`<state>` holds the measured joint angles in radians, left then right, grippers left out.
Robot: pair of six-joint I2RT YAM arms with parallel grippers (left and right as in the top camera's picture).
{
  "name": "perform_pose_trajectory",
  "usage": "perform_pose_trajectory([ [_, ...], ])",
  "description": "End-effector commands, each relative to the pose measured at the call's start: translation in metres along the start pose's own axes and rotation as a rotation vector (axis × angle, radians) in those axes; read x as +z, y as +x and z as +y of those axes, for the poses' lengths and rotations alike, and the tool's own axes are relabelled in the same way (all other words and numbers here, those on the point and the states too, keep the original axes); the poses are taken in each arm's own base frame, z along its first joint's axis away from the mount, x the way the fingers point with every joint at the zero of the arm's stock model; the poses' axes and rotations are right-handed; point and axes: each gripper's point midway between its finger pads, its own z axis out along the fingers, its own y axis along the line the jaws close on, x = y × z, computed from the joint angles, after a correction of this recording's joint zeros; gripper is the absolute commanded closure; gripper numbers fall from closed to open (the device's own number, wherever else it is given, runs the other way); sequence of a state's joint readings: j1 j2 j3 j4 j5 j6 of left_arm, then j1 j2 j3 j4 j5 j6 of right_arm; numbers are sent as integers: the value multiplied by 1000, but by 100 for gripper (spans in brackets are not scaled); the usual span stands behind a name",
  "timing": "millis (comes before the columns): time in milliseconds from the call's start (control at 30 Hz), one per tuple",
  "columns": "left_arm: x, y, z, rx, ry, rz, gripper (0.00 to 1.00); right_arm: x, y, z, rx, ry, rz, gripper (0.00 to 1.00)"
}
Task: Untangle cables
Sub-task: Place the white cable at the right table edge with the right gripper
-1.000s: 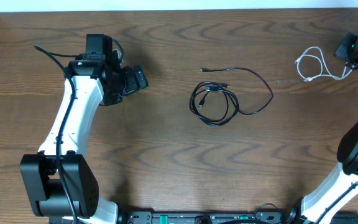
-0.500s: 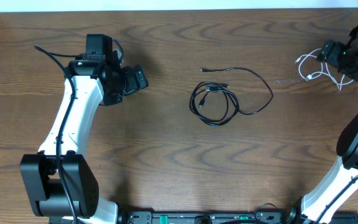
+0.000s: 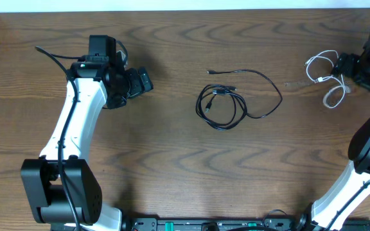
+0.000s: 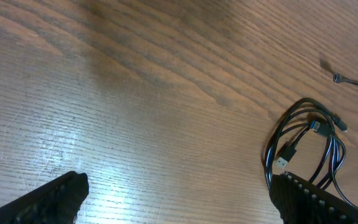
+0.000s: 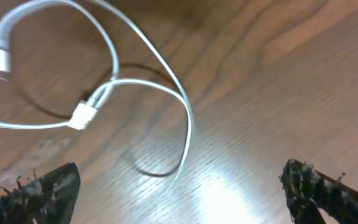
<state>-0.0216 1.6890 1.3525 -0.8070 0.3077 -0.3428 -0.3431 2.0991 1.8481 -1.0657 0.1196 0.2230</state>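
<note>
Two cables lie well apart on the table (image 3: 172,173). The black cable (image 3: 222,94) sits coiled in loops near the middle, with one plug end trailing toward the far edge. The white cable (image 3: 322,79) lies in loose loops by the far right corner, just beside my right gripper (image 5: 180,180). Its jaws are spread wide and grip nothing, with the white cord on the wood ahead of the tips. My left gripper (image 4: 179,186) is spread wide too and holds nothing; the black coil lies near one fingertip.
</note>
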Motion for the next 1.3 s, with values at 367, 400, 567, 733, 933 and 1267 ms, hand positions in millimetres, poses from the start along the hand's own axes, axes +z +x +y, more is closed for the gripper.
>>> perform_pose_trajectory([
  [367, 3, 2, 5, -4, -20, 9, 2, 4, -43, 94, -106, -370, -178, 99],
  [400, 3, 2, 5, -4, -20, 9, 2, 12, -41, 98, -111, -373, -180, 99],
  [567, 3, 2, 5, -4, -20, 9, 2, 57, -28, 101, -112, -358, -181, 99],
  [733, 3, 2, 5, -4, -20, 9, 2, 90, -10, 86, -98, -290, -161, 99],
  [933, 3, 2, 5, -4, -20, 9, 2, 115, 24, 32, -68, -67, -56, 99],
  [1267, 3, 2, 5, -4, -20, 9, 2, 93, 34, 7, -61, -23, 30, 99],
])
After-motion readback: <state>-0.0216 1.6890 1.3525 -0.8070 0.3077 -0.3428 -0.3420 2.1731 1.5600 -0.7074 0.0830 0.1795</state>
